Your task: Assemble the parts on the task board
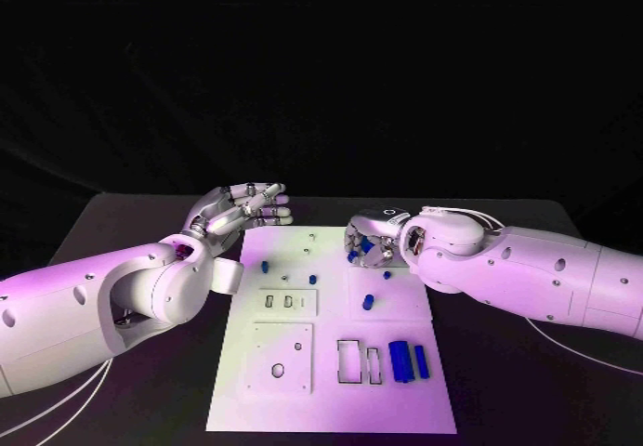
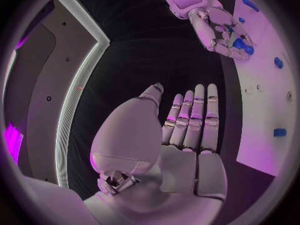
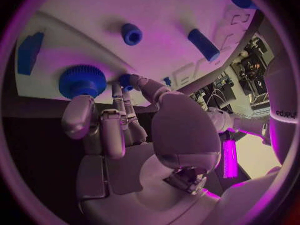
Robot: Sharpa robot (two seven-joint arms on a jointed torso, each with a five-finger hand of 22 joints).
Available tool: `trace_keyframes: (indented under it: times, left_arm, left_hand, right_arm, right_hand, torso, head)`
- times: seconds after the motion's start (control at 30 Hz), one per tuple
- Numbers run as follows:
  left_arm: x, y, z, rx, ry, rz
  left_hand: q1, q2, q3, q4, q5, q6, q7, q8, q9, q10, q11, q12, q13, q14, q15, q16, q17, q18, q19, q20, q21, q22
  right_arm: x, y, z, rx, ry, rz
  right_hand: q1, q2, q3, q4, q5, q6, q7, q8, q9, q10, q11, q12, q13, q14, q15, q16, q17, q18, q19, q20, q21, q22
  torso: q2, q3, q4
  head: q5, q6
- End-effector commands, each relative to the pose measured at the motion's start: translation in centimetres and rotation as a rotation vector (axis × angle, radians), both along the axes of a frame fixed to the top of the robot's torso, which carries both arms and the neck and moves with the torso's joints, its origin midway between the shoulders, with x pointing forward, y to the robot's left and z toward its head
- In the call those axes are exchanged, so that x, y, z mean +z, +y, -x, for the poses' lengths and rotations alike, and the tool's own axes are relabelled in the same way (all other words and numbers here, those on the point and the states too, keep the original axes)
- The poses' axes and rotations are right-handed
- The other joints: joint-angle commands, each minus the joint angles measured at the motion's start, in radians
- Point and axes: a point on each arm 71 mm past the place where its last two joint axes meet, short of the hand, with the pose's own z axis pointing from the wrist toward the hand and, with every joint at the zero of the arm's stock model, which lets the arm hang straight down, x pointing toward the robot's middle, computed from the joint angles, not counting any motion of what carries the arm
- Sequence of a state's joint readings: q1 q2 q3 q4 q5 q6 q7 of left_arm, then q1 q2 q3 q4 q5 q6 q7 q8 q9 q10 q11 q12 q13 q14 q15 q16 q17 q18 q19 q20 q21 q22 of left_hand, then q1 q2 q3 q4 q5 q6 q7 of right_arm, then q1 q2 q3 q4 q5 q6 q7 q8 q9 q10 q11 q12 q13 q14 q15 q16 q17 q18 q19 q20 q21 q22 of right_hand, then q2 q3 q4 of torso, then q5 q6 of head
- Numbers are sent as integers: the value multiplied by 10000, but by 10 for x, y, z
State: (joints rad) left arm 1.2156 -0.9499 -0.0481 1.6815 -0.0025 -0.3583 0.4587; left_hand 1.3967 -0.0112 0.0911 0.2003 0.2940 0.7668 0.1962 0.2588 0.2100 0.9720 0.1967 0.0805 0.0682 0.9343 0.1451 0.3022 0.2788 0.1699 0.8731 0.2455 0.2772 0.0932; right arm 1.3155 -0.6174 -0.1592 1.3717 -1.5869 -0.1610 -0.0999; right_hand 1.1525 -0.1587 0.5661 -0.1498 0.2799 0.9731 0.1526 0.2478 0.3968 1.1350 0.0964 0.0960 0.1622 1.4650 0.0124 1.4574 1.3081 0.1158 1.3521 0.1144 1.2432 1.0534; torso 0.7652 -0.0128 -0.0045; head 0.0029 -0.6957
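White task board (image 1: 402, 409), blue parts (image 1: 400, 360)

Task board (image 1: 335, 372) smooth matt white; parts (image 1: 398, 358) blue plastic.

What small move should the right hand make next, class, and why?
Probably close its fingers on the round blue knurled part and lift it. The right hand is already over the task board with fingertips at that part, though a firm grip isn't clear. The left hand waits open beside the board.
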Motion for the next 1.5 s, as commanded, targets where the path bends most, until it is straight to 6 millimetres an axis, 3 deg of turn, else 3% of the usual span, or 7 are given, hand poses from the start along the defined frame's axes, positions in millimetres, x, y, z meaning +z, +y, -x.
trace_keyframes:
  times: [0.03, 0.1, 0.47, 0.87, 1.0, 1.3, 1.5]
  left_arm:
    - [1, -2, 0, -221, 46, 103]
    - [1, -2, 0, -237, 68, 100]
    - [0, 1, -1, -175, 138, 44]
    - [0, 4, -2, -130, 136, 29]
    - [0, 4, -1, -99, 94, 34]
    - [1, 5, -1, -100, 48, 57]
    - [3, 5, -1, -67, 78, 117]
  left_hand:
    - [-123, 10, -5, 46, -61, -91, 380, -37, -15, -81, -12, -62, 7, -69, 30, 56, 27, 58, -47, 25, -51, -10]
    - [-130, 9, -13, 50, -75, -102, 384, -41, -17, -92, -9, -67, 6, -75, 31, 65, 35, 58, -46, 27, -52, -12]
    - [-121, 16, -36, 40, -129, -176, 408, -72, -30, -169, 12, -98, 2, -120, 42, 105, 77, 59, -41, 37, -55, -19]
    - [-111, 31, -41, 33, -150, -215, 422, -86, -37, -207, 25, -108, 1, -161, 53, 114, 92, 55, -48, 44, -62, -26]
    - [-106, 36, -39, 30, -151, -219, 423, -87, -37, -211, 26, -109, 2, -169, 55, 114, 94, 55, -51, 45, -64, -27]
    - [-88, 54, -36, 17, -151, -230, 427, -86, -37, -223, 32, -105, 5, -219, 67, 112, 104, 50, -71, 51, -79, -37]
    - [-88, 54, -36, 17, -151, -230, 427, -86, -37, -223, 32, -105, 5, -219, 67, 112, 104, 50, -71, 51, -79, -37]
  right_arm:
    - [-2, 1, 1, -1, -83, -119]
    - [-1, 0, 1, -70, -226, -248]
    - [5, 2, 3, -40, -905, -609]
    - [20, 10, 6, -326, -2194, -1670]
    - [22, 16, 4, -396, -2415, -1866]
    - [22, 33, -1, -456, -2625, -2090]
    - [16, 42, -4, -489, -2544, -2198]
  right_hand:
    - [87, 149, 113, 47, -92, 189, -44, 117, 110, 135, -54, 116, 54, 587, -21, 66, 201, -151, 34, -3, 105, 102]
    - [231, 263, 309, 70, -605, 273, -96, 210, 253, 211, -101, 164, 85, 592, -66, 103, 235, -160, 29, -46, 175, 199]
    - [765, 482, 930, -59, -1074, 801, -291, 799, 1000, 939, -373, 433, 300, 617, -283, 218, 367, -206, 77, -235, 459, 636]
    - [685, 243, 1080, -72, -869, 679, -283, 811, 1234, 903, -352, 318, 358, 624, -278, 250, 402, -226, 74, -256, 532, 764]
    - [660, 223, 1088, -57, -845, 677, -283, 812, 1252, 903, -349, 308, 363, 626, -275, 256, 412, -230, 80, -253, 547, 788]
    - [614, 202, 1124, -14, -792, 647, -282, 799, 1290, 889, -343, 277, 374, 624, -268, 257, 402, -225, 61, -246, 537, 779]
    - [600, 193, 1141, -1, -765, 631, -280, 792, 1305, 881, -340, 264, 378, 625, -266, 262, 410, -224, 56, -244, 535, 779]
  torso:
    - [15, -1, -14]
    - [19, 0, -16]
    - [46, -2, -3]
    - [57, -31, -8]
    - [100, -10, 16]
    - [137, -47, 29]
    - [168, -50, 17]
  head:
    - [-4, -6]
    - [-3, -3]
    - [-13, 21]
    - [-2, 152]
    - [8, 190]
    - [-91, 243]
    - [-15, 214]
